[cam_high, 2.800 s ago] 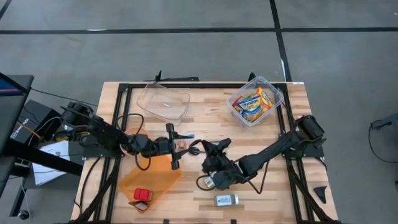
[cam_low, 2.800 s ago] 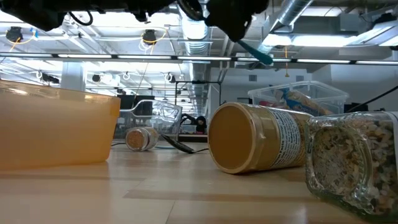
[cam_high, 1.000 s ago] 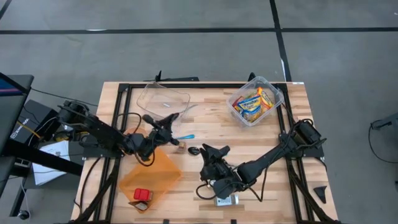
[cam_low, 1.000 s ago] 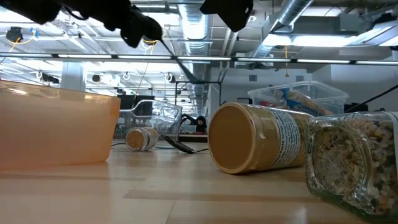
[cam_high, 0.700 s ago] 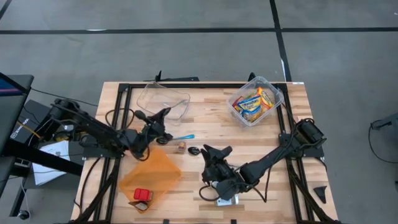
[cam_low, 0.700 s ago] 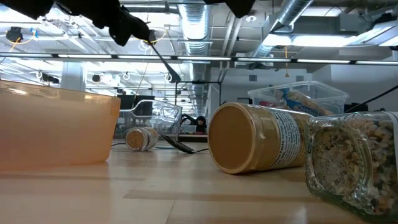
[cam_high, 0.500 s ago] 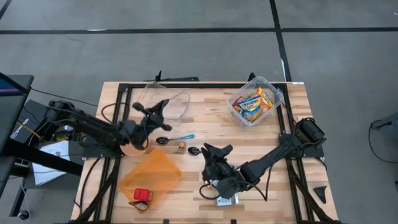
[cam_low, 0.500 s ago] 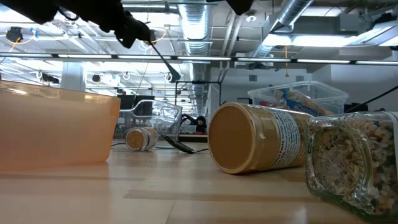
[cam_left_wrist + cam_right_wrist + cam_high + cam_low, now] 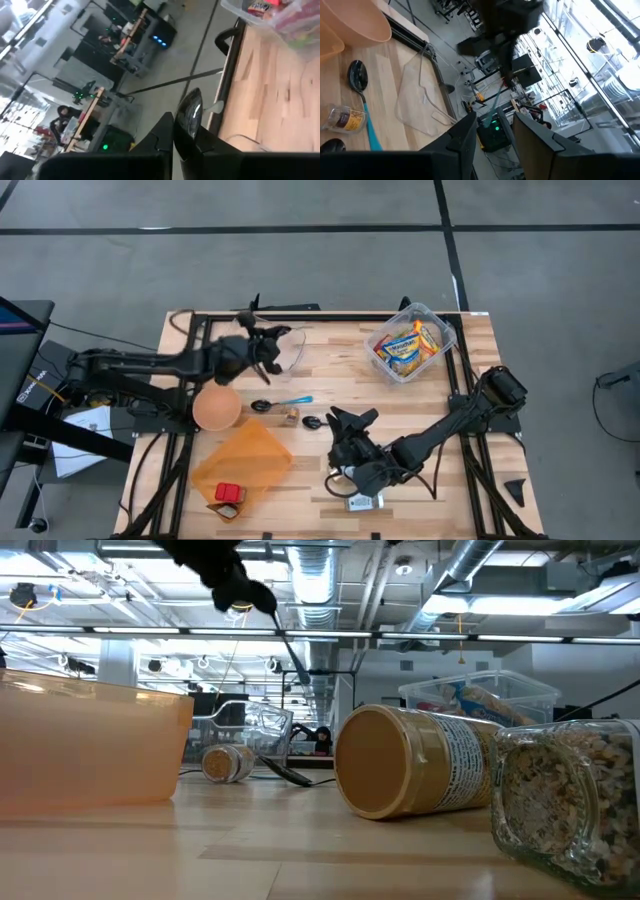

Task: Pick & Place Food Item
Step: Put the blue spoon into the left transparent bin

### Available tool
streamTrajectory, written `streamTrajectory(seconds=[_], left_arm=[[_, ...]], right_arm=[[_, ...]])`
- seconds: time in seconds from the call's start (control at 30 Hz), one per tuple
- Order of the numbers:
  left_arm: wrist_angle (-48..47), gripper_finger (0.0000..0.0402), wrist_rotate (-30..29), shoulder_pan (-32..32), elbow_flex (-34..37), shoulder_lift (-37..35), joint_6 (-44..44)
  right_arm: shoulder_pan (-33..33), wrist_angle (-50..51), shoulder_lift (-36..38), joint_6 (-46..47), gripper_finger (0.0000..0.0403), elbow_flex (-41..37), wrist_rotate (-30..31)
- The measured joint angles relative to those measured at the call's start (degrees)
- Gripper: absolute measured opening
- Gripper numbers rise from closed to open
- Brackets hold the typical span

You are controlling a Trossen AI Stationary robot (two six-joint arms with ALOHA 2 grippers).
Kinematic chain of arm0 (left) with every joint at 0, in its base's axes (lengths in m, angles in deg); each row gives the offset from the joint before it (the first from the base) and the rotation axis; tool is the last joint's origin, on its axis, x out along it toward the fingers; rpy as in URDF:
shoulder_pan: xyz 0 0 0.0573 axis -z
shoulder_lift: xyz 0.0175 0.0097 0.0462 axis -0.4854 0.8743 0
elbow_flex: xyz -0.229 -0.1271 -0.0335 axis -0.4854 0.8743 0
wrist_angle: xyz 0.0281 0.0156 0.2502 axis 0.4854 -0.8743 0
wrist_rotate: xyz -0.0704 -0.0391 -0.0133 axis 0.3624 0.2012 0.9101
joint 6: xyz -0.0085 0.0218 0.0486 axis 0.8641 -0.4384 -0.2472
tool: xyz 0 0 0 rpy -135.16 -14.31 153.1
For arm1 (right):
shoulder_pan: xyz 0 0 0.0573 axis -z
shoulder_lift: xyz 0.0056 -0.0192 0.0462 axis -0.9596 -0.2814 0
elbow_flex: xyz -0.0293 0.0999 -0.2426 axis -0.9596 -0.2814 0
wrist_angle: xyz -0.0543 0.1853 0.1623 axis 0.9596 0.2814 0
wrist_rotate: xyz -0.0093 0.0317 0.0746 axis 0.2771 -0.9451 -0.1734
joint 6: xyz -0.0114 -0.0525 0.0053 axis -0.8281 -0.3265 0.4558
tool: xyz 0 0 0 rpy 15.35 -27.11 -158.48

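At the far right a clear tub (image 9: 408,345) holds snack packets. My left gripper (image 9: 268,345) hovers at the far left, over an empty clear container (image 9: 290,352), and is shut on a thin spoon (image 9: 192,111) with a dark bowl. In the low view the spoon (image 9: 290,655) slants down from that gripper (image 9: 240,590). My right gripper (image 9: 350,420) hangs open above the table's middle with nothing between its fingers (image 9: 465,135). A peanut-butter jar (image 9: 420,775) and a grain jar (image 9: 365,502) lie on their sides near the front. My left gripper pinches the spoon between its two shut fingers (image 9: 165,127); the fingers are on its bowl end, not its handle. The dark spoon bowl (image 9: 192,107) sticks out past the fingertips. The spoon is lifted clear of the table and slants downward.
An orange bowl (image 9: 216,408) stands left of centre, with an orange open bin and a red item (image 9: 229,493) in front of it. A blue-handled spoon (image 9: 280,402), a small jar (image 9: 291,416) and a dark spoon bowl (image 9: 313,421) lie mid-table.
My left gripper, now shut on its spoon, has swung from above the orange bowl toward the table's far edge and upward, to over the clear container. The wrist has turned on the way. The orange bowl now shows uncovered.
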Motion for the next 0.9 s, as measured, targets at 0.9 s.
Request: streamTrajectory(seconds=[0.9], left_arm=[[-65.1,0.0002,3.9,-10.3,-24.7,25.4,4.1]], right_arm=[[0.8,3.1,-0.1,1.1,0.0123,0.0,0.2]])
